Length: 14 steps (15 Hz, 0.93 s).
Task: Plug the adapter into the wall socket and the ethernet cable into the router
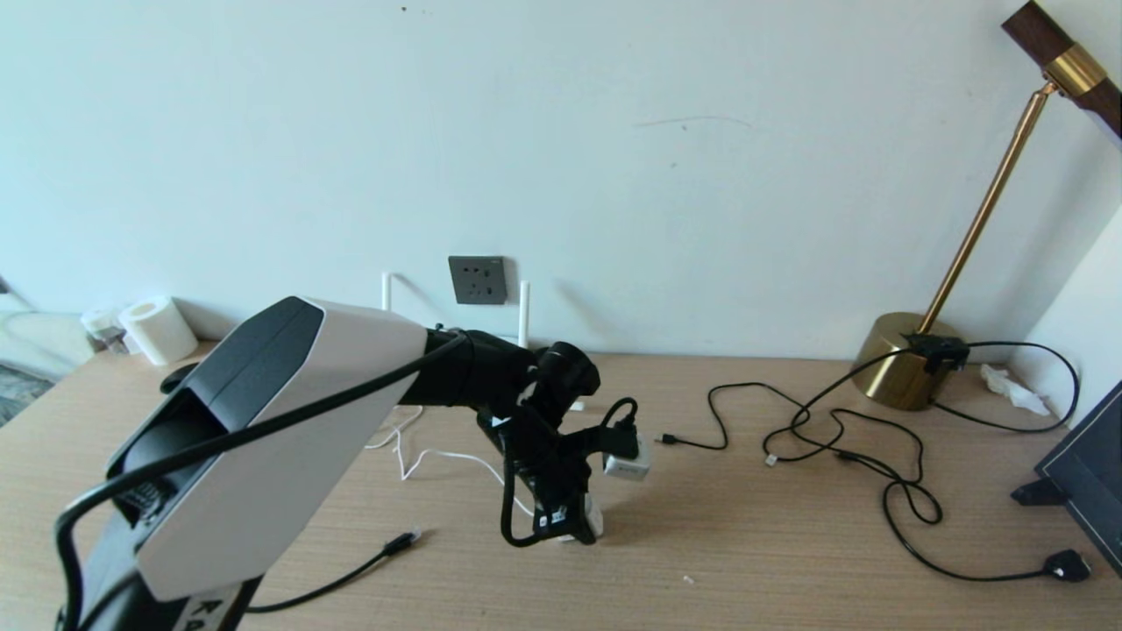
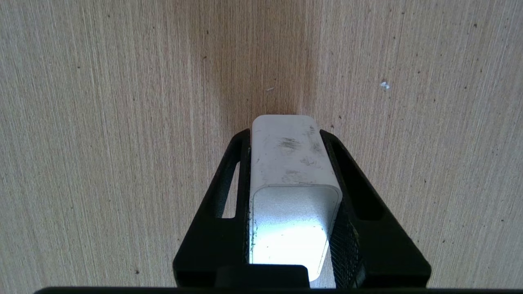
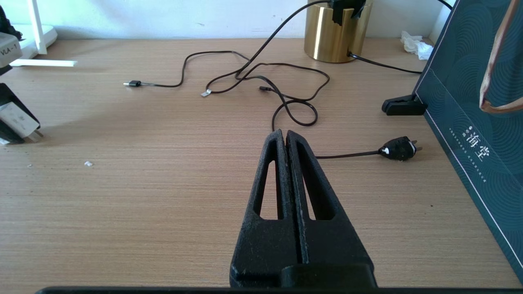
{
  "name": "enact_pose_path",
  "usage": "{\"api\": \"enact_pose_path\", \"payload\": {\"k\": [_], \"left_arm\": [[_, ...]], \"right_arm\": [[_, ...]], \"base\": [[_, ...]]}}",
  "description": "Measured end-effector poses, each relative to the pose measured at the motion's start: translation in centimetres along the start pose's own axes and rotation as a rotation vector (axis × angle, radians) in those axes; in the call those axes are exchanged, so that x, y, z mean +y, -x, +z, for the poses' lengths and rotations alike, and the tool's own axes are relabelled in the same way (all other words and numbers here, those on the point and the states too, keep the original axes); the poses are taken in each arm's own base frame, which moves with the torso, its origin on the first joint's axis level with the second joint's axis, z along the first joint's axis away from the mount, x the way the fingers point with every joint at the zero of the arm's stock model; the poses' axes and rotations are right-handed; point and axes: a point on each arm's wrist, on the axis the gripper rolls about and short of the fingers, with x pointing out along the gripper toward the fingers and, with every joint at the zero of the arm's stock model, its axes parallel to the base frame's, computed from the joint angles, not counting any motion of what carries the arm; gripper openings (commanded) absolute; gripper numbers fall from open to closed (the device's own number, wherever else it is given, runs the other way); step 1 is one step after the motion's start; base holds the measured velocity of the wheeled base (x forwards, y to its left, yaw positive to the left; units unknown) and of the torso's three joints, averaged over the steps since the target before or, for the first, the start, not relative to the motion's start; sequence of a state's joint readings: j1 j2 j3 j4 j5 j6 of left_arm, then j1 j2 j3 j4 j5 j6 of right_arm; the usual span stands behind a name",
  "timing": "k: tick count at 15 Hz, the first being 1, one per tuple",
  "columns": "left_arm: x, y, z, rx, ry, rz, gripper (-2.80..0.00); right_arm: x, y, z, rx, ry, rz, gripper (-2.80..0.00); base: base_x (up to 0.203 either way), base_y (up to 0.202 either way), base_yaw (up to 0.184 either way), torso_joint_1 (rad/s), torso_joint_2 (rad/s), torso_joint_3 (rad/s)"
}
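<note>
My left gripper [image 2: 284, 132] is shut on the adapter [image 2: 288, 163], a white block pinched on both sides and resting low on the wooden table [image 2: 102, 143]. In the head view the adapter [image 1: 592, 519] shows beside the black fingers, and its thin white cord [image 1: 438, 456] trails back toward the wall. Its pins [image 3: 37, 134] slant downward in the right wrist view. The dark grey wall socket [image 1: 478, 280] is on the wall behind. Two router antennas [image 1: 524, 311] stand below it; the router body [image 3: 45, 34] shows white by the wall. The ethernet cable plug [image 1: 403, 541] lies near the front left. My right gripper [image 3: 284, 132] is shut and empty.
A brass lamp base [image 1: 903, 368] stands at the back right with thin black cables [image 1: 833, 429] looped in front. A black mains plug [image 1: 1068, 565] lies front right beside a dark teal bag [image 3: 470, 102]. A paper roll [image 1: 158, 329] sits back left.
</note>
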<state>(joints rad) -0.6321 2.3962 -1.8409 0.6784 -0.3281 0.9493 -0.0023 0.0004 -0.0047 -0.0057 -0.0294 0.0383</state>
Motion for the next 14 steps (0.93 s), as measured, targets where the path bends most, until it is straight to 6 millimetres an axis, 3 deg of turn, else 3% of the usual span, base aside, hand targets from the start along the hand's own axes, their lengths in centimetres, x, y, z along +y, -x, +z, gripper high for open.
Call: {"api": "enact_pose_path", "payload": {"k": [3,4,14], "left_arm": [[-0.16,0.03,0.12,0.001,-0.005,-0.003,-2.8],[-0.27,0.07,0.16,0.004,-0.005,-0.008,0.0],[-0.69,0.88,0.29,0.022,-0.002,-0.02,0.0]], "right_arm": [[0.0,0.0,0.0,0.0,0.0,0.001,-2.8],[0.0,0.0,0.0,0.0,0.0,0.001,-2.8],[0.0,0.0,0.0,0.0,0.0,0.001,-2.8]], "base": [[0.0,0.0,0.0,0.0,0.0,0.0],[0.0,0.0,0.0,0.0,0.0,0.0],[0.0,0.0,0.0,0.0,0.0,0.0]]}}
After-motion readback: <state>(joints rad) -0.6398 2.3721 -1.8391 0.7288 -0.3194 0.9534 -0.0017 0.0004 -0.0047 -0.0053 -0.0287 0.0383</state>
